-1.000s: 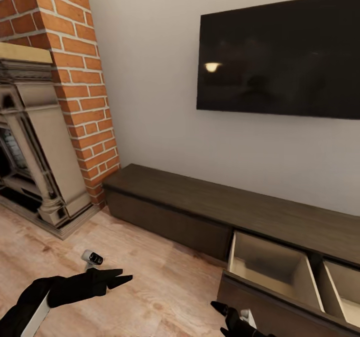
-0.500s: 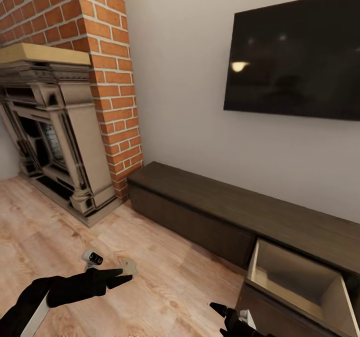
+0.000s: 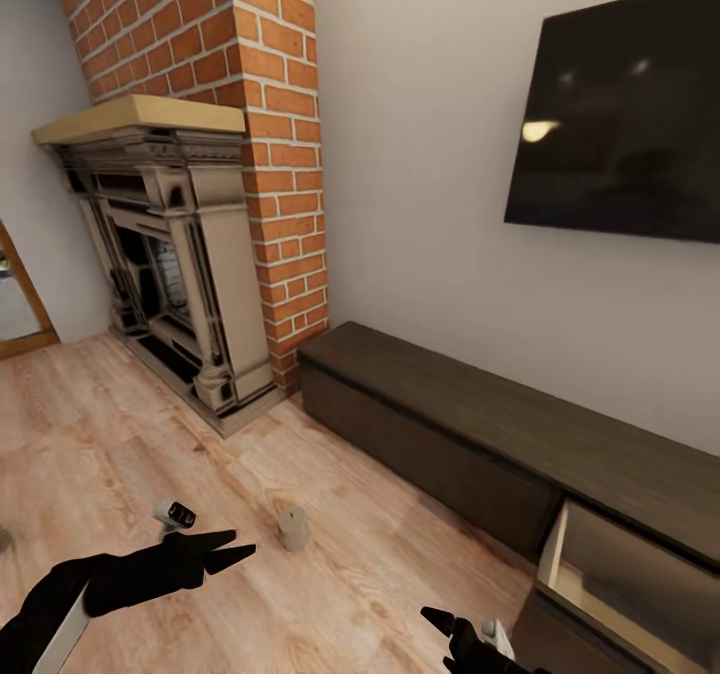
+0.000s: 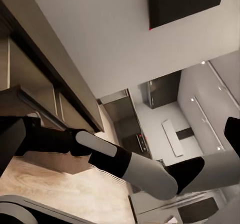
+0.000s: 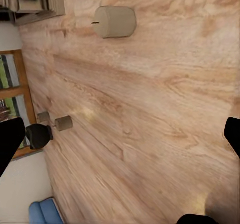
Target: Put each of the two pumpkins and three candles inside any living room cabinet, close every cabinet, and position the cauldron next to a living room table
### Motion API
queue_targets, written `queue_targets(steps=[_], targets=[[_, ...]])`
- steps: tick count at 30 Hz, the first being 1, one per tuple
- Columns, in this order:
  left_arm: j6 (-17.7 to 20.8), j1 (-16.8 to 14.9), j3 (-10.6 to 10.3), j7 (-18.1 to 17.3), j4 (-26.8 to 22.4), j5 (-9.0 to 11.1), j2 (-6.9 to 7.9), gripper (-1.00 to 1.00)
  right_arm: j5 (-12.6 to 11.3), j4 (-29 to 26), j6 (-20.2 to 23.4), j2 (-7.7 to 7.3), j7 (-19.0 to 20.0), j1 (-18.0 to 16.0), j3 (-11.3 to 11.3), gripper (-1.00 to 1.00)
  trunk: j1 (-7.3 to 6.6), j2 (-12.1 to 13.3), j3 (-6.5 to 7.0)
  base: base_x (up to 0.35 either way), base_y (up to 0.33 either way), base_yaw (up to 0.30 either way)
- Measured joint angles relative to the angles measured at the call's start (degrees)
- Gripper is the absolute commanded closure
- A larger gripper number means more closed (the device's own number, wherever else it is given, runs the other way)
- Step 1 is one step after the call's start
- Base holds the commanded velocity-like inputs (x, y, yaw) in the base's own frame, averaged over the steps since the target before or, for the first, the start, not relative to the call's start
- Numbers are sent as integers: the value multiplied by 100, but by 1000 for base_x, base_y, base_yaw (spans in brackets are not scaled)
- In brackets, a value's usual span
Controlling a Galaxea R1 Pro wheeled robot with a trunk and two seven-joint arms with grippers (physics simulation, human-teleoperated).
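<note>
The left gripper (image 3: pixel 228 547) reached forward low over the wood floor (image 3: pixel 120 434) with its fingers spread open and nothing between them; the right gripper (image 3: pixel 450 624) showed just one dark fingertip at the lower edge of the head view, so I could not tell whether it was spread or closed. Just beyond the left fingertips a candle (image 3: pixel 292 528) stood upright on the floor: a short, stubby beige-grey cylinder with a paler top and a tiny wick. It would likely be light, rigid and fairly smooth, best pinched across its round sides at mid-height. In the right wrist view two more candles (image 5: pixel 63 122) and a small black cauldron (image 5: pixel 39 135) sat farther off. Beyond, the dark-brown cabinet (image 3: pixel 470 434) ran along the wall, one drawer (image 3: pixel 620 584) pulled open, beside the fireplace (image 3: pixel 170 264).
</note>
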Motion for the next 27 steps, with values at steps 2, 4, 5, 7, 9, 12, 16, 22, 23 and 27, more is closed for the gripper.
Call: queue_targets(steps=[2,4,5,7,9,12,16,22,23,27], targets=[[0,0,30,0,21,0,0,-100,20,0,-22,0,2,0,0,-100,0,0,0,0,0,292],[0,0,137,3,31,-3,0,-100,32,1,-31,0,3,0,0,-100,0,0,0,0,0,292],[0,0,167,4,33,-4,0,-100,34,1,-34,0,3,0,0,-100,0,0,0,0,0,292],[0,0,245,4,36,-6,0,-100,39,1,-41,0,3,0,0,-100,0,0,0,0,0,292],[0,0,278,2,38,-7,4,-100,40,1,-43,0,4,0,0,-100,-43,79,35,0,0,292],[0,0,295,0,38,-7,4,-100,45,1,-45,0,4,0,0,-100,-109,199,89,0,0,292],[0,0,308,7,39,-10,8,-100,63,-6,-50,0,2,0,6,-100,-197,360,161,0,0,292],[0,0,317,85,39,-42,54,-100,418,-6,-205,2,-20,0,165,-100,-329,600,269,0,0,293],[0,0,318,177,39,-60,115,-100,537,-5,-268,4,-43,0,181,-100,-351,640,287,0,0,293],[-4,-20,428,782,38,-93,272,-100,900,1,-447,12,-291,-1,206,-100,-439,801,359,0,0,293]])
